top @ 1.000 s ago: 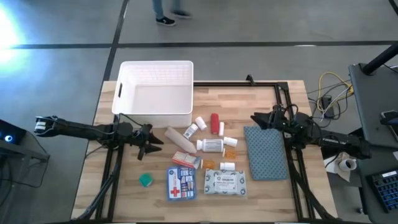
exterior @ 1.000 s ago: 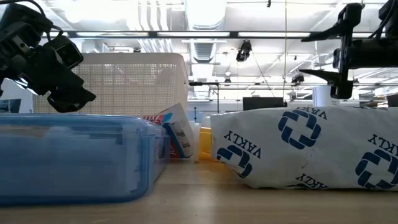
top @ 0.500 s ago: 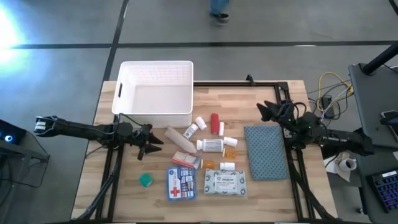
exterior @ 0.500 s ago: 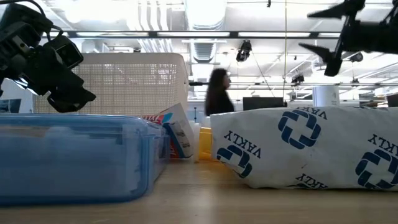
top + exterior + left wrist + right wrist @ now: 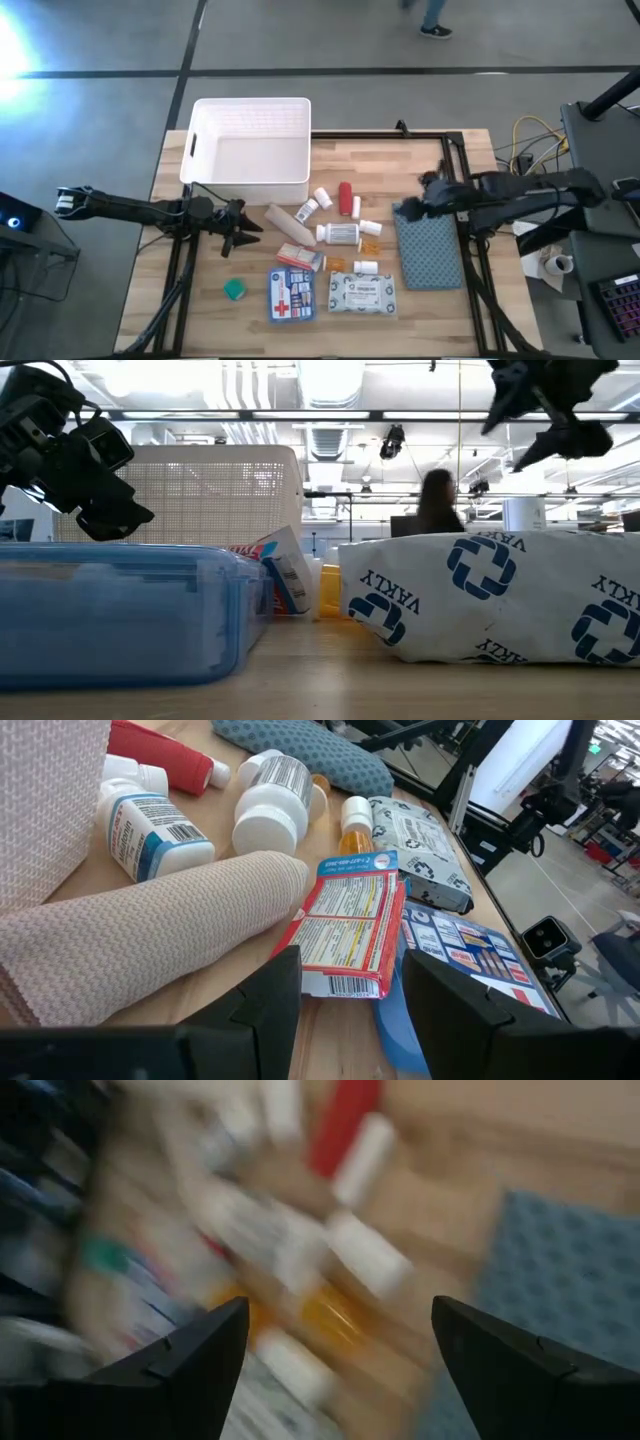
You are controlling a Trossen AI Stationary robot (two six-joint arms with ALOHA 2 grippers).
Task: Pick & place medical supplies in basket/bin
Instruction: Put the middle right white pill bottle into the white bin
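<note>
Standing at the table's left edge, left gripper (image 5: 243, 232) hovers low, dark fingers apart, nothing between them. At its 12 o'clock: white bin (image 5: 250, 178), rectangular plastic, slotted walls, dark handle cutout. At its 3 o'clock, close by: tan roll (image 5: 150, 925), ribbed woven fabric, cylindrical, lying flat. Against the roll's end, a printed red-and-white carton (image 5: 345, 920). Further right, white pill bottles (image 5: 338, 234) on their sides, glossy red tube (image 5: 346, 197), small orange bits (image 5: 371, 246). At 5 o'clock of the left gripper: green piece (image 5: 234, 290), blue-white first-aid pouch (image 5: 291, 295), soft white wipes pack (image 5: 362, 293). Right again: blue-grey cloth pad (image 5: 430, 245), dimpled weave. Right gripper (image 5: 412, 206) is raised over the pad's far corner, jaws wide apart, empty.
</note>
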